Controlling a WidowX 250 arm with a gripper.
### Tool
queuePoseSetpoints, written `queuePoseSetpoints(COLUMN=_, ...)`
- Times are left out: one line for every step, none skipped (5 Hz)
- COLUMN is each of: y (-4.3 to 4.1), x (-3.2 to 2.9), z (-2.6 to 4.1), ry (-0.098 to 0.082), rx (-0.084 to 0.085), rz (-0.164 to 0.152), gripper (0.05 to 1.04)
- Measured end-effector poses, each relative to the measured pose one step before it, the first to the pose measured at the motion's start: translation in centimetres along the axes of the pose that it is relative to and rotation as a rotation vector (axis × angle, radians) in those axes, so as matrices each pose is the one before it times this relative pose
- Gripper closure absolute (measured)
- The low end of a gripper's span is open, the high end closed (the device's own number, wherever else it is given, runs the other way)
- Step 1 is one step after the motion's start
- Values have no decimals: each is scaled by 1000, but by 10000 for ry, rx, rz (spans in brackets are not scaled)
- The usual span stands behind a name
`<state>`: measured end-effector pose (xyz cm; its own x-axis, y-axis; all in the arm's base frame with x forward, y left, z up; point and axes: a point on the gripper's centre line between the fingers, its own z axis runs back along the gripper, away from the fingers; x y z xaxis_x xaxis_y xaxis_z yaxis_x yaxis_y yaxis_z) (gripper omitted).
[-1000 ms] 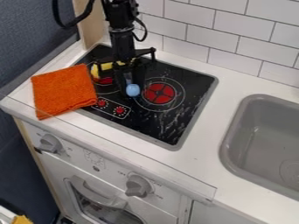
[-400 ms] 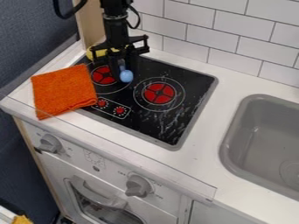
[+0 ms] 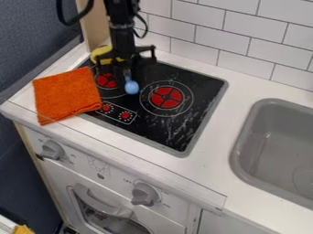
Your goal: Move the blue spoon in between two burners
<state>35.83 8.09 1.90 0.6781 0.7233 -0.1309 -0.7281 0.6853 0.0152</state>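
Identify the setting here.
Likely a toy kitchen in a room: a cooktop with red-marked burners, a grey sink in the white counter, and an oven front below.

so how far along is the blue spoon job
Looks nearly done: the blue spoon's bowl shows between the burner near the orange cloth and the burner nearer the sink. In hand: the gripper is right at the spoon's handle, and I can't tell whether the spoon rests on the stovetop. Left, probably: set it down if needed and move the gripper clear.
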Motion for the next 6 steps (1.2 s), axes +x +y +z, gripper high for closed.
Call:
queuePoseSetpoints(y=-689, x=-1310, z=-761, ry=-322, rx=189, rz=-683, gripper=712)
queuePoseSetpoints(y=-685, x=-841, z=-218, ry=-296, rx=154, rz=-569, gripper=669)
queuePoseSetpoints(y=2, x=-221, z=125, ry=-193, rx=259, rz=-64, gripper=370)
queuePoseSetpoints(y=-9, x=110, z=155, ry=-163, rx=143, rz=-264, gripper=117)
queuePoseSetpoints(y=-709, x=-398, z=906, ry=-321, rx=53, rz=-416, gripper=81)
queuePoseSetpoints(y=51, x=86, z=1634, ry=-423, rx=32, rz=-125, gripper=83)
